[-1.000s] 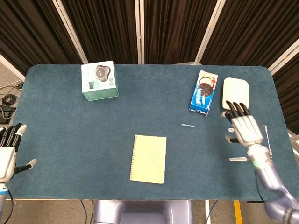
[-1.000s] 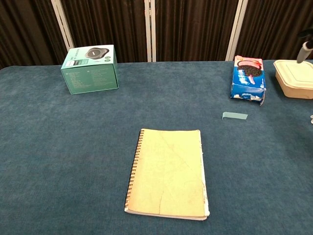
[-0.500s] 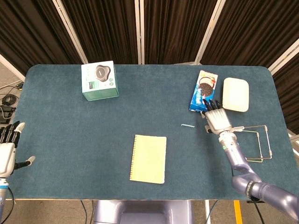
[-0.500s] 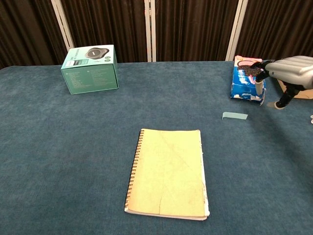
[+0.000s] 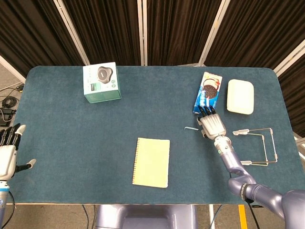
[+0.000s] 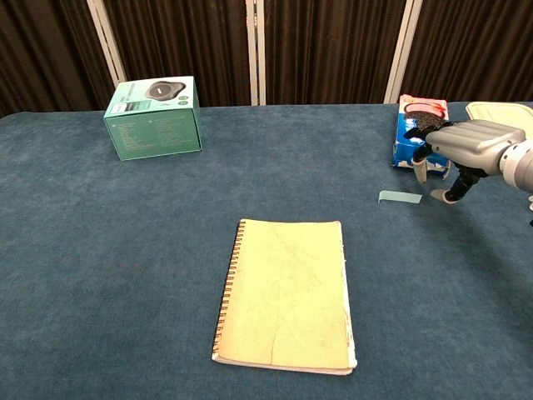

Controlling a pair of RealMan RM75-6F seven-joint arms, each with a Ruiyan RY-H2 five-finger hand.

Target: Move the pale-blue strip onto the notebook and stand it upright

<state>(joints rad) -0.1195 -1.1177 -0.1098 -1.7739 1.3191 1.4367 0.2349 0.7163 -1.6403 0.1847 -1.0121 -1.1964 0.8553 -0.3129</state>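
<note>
**Right hand beside the strip**

Right hand (image 6: 466, 150) — fingers (image 6: 454, 193) spread, holding nothing — hovers just right of the small pale-blue paper strip (image 6: 400, 197), lying flat on the blue-felt counter (image 6: 125, 250), apart from the yellow spiral notebook (image 6: 287, 293). Left hand (image 5: 7, 155) open at counter's edge.

The right hand (image 6: 460, 152) now hovers just right of the pale-blue strip (image 6: 400, 197), lower and nearer than before.

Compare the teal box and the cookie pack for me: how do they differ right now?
The teal box is a rigid carton at the far left; the cookie pack is a slimmer blue wrapper at the far right. The right hand hovers beside the pack; nothing is near the box. Both rest on the table.
</note>
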